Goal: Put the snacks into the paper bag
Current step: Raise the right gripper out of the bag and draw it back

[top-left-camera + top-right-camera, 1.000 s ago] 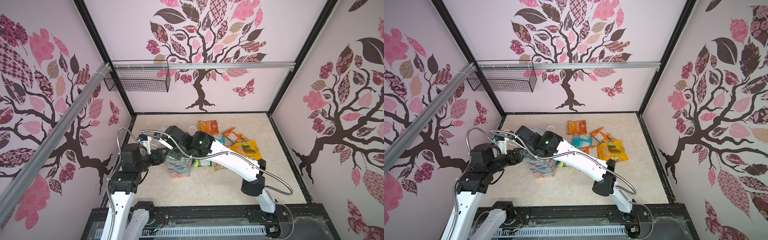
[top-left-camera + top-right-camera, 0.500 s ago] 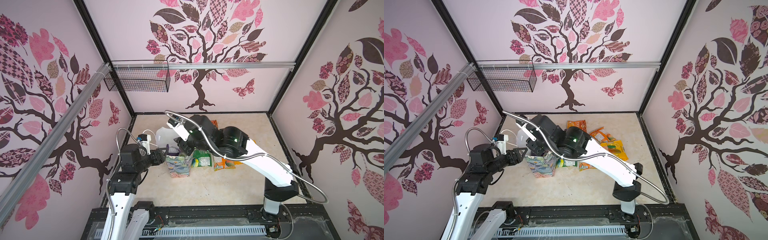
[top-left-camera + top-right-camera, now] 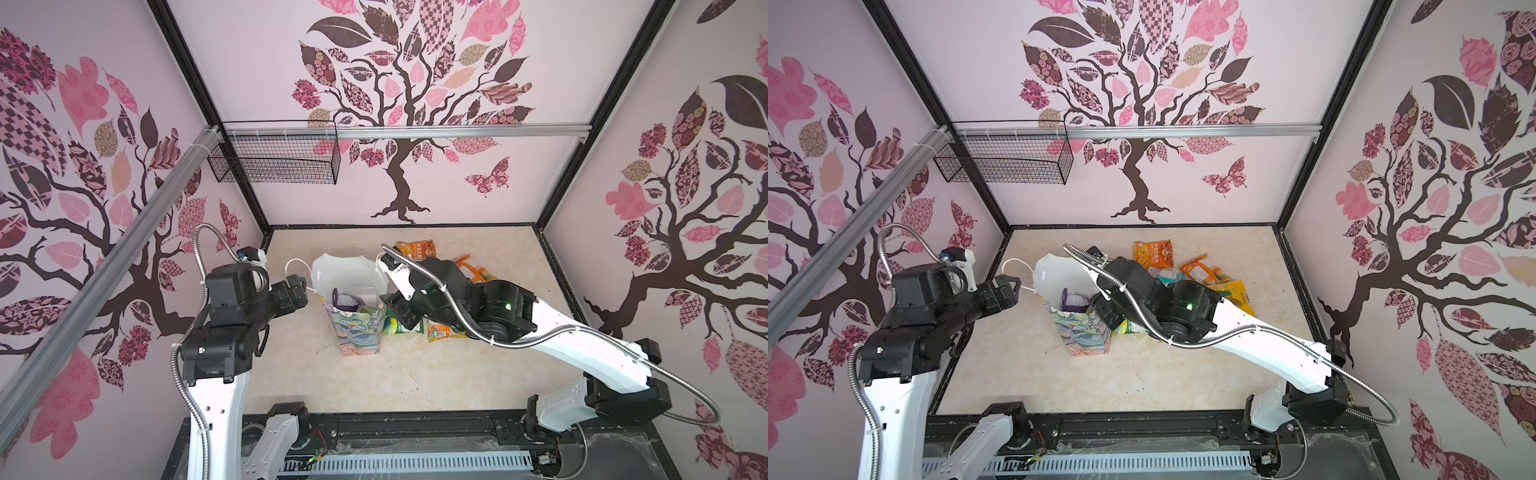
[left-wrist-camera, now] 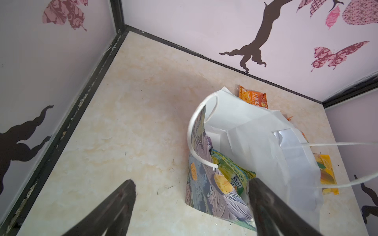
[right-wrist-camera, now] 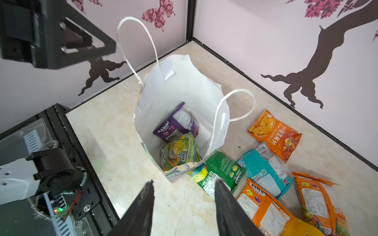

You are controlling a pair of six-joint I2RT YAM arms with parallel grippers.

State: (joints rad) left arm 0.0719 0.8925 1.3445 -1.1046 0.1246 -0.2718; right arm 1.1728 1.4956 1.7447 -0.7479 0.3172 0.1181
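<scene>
Paper bag (image 5: pixel 180 92) creased (glossy snacks (image 5: pixel 176 124) inside).

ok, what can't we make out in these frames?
- Bag floor: in the right wrist view, the purple packet and yellow-green packet cover it; anything beneath is hidden.
- Loose snacks: in both top views the right arm covers most of them, so no count.
- Yellow packet: partly behind the bag in the left wrist view.
</scene>
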